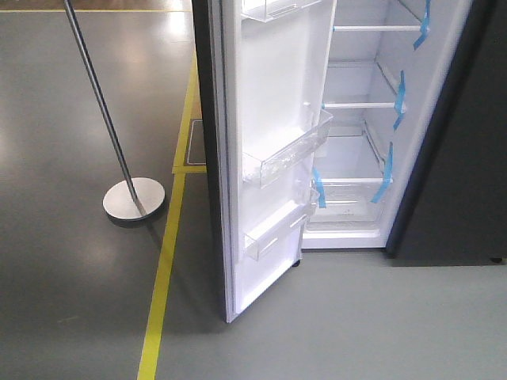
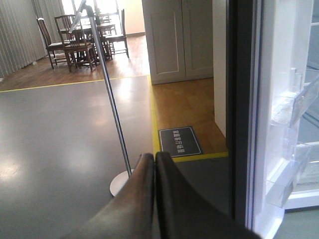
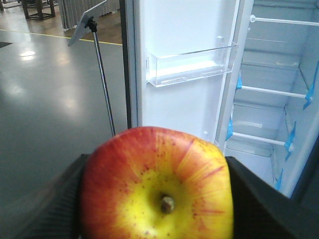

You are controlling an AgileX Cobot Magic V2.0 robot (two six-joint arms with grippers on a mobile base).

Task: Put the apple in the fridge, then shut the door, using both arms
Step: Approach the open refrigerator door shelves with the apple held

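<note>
The apple (image 3: 157,189) was gripped by the right claw (image 3: 157,172); the left claw (image 2: 154,167) was closed; the door (image 1: 277,119) was open.

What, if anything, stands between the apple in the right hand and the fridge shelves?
Nothing visible does. The right hand holds the apple facing the open fridge. The door is swung wide to the left, and the shelves in view are bare.
</note>
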